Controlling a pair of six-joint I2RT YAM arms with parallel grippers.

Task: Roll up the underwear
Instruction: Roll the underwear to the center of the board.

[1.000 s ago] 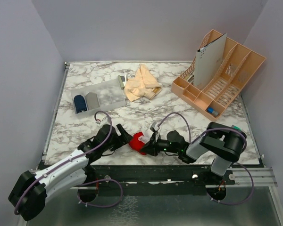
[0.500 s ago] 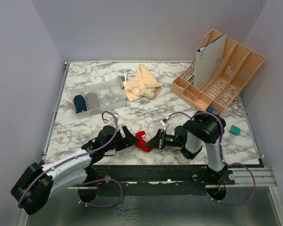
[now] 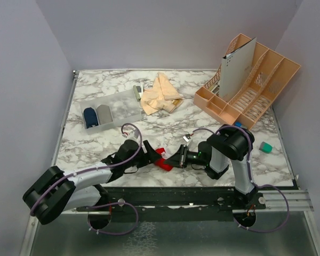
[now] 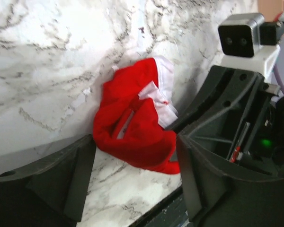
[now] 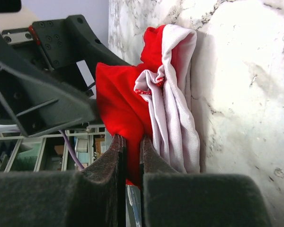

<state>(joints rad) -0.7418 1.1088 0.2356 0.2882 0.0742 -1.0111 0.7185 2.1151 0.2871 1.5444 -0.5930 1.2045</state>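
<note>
The red underwear [image 3: 162, 158] with white-grey trim lies bunched near the table's front edge, between both grippers. It also shows in the left wrist view [image 4: 135, 125] and the right wrist view [image 5: 132, 94]. My right gripper [image 3: 174, 160] [image 5: 131, 142] is shut on a fold of the red cloth. My left gripper [image 3: 149, 156] [image 4: 135, 175] is open, its fingers [image 4: 66, 175] on either side of the bundle's near end, not closed on it. A pile of peach-beige underwear [image 3: 160, 95] lies at the back middle.
A clear tray [image 3: 128, 109] at the back left holds a dark blue roll [image 3: 90, 116] and a grey roll [image 3: 104, 112]. A peach organiser rack [image 3: 266, 80] with a grey card stands at the back right. A small teal block [image 3: 265, 146] lies at the right.
My left gripper has moved right, up to the red underwear. My right arm has folded upright, and its gripper has pulled the red cloth into a narrower bundle.
</note>
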